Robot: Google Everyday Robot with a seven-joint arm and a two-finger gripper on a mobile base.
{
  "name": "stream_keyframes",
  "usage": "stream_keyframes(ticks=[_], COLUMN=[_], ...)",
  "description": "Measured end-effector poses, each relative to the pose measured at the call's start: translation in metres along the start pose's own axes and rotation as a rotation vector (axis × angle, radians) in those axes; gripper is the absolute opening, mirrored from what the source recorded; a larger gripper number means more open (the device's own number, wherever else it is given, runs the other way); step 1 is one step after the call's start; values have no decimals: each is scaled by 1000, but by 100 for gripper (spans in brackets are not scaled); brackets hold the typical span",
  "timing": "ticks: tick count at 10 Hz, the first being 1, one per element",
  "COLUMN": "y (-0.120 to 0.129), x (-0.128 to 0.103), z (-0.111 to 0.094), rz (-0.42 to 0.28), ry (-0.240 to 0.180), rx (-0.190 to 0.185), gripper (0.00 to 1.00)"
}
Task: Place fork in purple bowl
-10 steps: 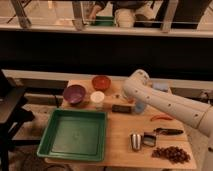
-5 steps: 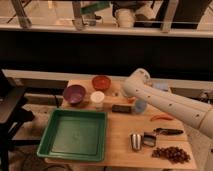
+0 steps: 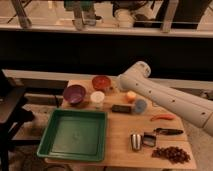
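The purple bowl (image 3: 75, 93) sits at the table's back left, next to a red-orange bowl (image 3: 101, 82) and a small white cup (image 3: 97, 98). I cannot pick out the fork anywhere in the camera view. My white arm (image 3: 160, 97) reaches in from the lower right and bends at a rounded joint (image 3: 134, 79) beside the red-orange bowl. My gripper itself does not show; only the arm's links are in sight.
A green tray (image 3: 75, 134) fills the front left of the wooden table (image 3: 117, 127). Right of it lie a dark block (image 3: 121, 108), an orange ball (image 3: 131, 96), a blue disc (image 3: 140, 105), a red item (image 3: 162, 118), a black-handled tool (image 3: 168, 131), a metal cup (image 3: 136, 142) and a brown pile (image 3: 172, 153).
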Motion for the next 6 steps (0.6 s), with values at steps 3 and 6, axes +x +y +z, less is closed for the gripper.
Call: stream_keyframes(ticks=[3, 6], y=[-6, -9], x=[-30, -61], z=[-2, -1], rz=[-66, -138], ry=[-65, -134], rx=[7, 12], gripper=[2, 2])
